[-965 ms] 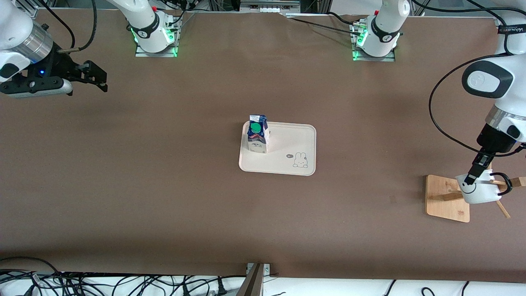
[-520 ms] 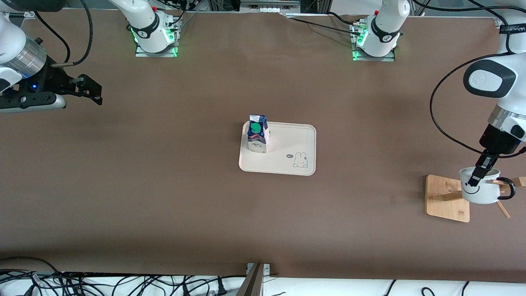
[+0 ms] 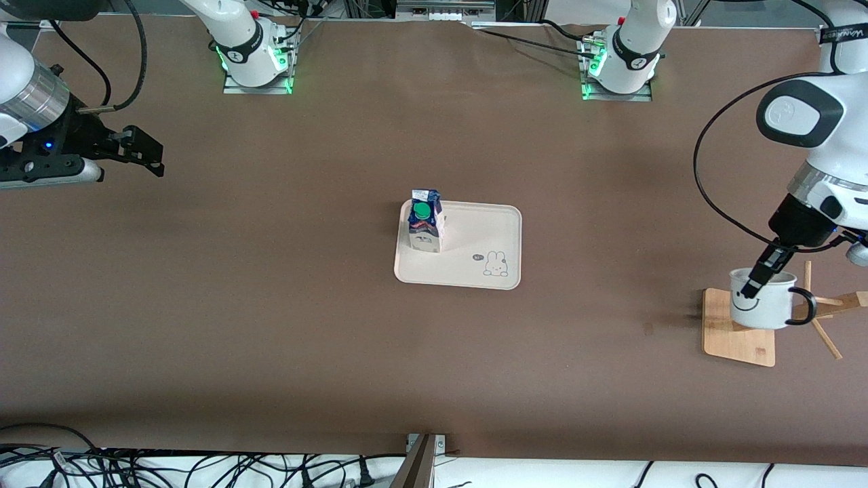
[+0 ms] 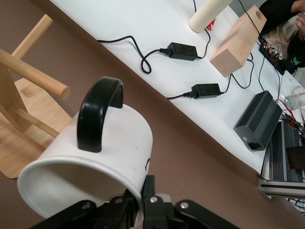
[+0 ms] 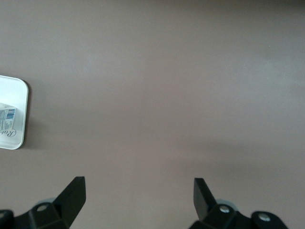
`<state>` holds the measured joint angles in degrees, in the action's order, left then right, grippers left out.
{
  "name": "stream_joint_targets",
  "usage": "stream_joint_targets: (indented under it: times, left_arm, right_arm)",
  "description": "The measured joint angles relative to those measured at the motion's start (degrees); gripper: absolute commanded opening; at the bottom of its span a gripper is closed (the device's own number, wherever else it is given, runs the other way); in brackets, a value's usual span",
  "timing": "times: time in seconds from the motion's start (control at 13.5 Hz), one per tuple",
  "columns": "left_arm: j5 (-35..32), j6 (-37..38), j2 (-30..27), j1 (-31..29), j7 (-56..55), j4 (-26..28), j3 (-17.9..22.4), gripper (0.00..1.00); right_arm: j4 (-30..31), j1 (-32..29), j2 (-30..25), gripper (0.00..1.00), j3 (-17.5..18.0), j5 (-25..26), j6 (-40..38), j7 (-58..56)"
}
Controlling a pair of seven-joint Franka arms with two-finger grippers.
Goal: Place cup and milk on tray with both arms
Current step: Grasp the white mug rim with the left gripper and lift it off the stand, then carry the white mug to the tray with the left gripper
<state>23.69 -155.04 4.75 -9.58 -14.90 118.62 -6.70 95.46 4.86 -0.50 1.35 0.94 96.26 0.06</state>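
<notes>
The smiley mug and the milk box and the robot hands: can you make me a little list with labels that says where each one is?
cup: white mug with black smiley face and black loop handle, held by its rim, up over the wooden stand base
milk: blue and white gable-top carton with green cap, upright on the tray
tray: cream rounded-rectangle tray with rabbit drawing, mid-table
left gripper: shut on the mug's rim
right gripper: open, waiting over bare table at the right arm's end
left to do: mug onto tray

Tray: on my right wrist feed, only a corner shows at the frame's left edge.
Cup: its rim hides part of my left hand.
Wooden stand: the cup partly hides it.
</notes>
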Motion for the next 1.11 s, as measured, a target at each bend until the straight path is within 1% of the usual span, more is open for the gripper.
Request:
stream_joint_targets:
  times: [0.15, 0.3, 0.37, 0.52, 0.59, 0.82, 0.89, 0.97, 1.11]
  left_arm:
    - [-4.9, 3.5, -1.1, 0.0, -0.3, -0.3, -0.3, 0.0]
    - [-9.6, 7.4, -1.7, 0.0, -0.4, -1.2, -2.4, 0.0]
    - [-13.2, 11.6, -1.9, 0.1, -0.6, -2.9, -3.8, 0.0]
    - [-19.7, 26.0, -1.9, 0.2, -0.9, -9.4, -6.5, 0.0]
    - [-21.7, 34.0, -1.8, 0.3, -1.0, -13.3, -7.7, 0.0]
    - [-23.0, 57.0, -0.6, 0.8, -1.0, -23.5, -11.3, 0.0]
    - [-23.0, 62.7, 0.3, 1.1, -1.0, -25.9, -11.9, 0.0]
    - [-22.9, 66.4, 1.5, 1.4, -1.0, -27.7, -12.2, 0.0]
    - [-21.3, 69.4, 4.0, 2.4, -1.0, -29.4, -12.4, 0.0]
  right_arm:
    - [0.0, -0.2, 0.0, 1.0, 0.0, 0.0, -0.3, 0.0]
    - [-0.1, -0.2, 0.0, 1.0, 0.0, 0.0, -1.3, 0.0]
    - [-0.2, -0.2, 0.0, 1.0, 0.0, 0.0, -1.5, 0.0]
    - [-0.2, -0.2, 0.0, 1.0, 0.0, 0.0, -1.8, 0.0]
    - [-0.2, -0.2, 0.0, 1.0, 0.0, 0.0, -1.8, 0.0]
    - [-0.2, -0.3, 0.1, 1.0, 0.0, 0.0, -1.7, 0.0]
    - [-0.2, -0.3, 0.1, 1.0, 0.0, 0.0, -1.7, 0.0]
    - [-0.2, -0.3, 0.1, 1.0, 0.0, 0.0, -1.8, 0.0]
    - [-0.2, -0.3, 0.1, 1.0, 0.1, 0.0, -2.0, 0.0]
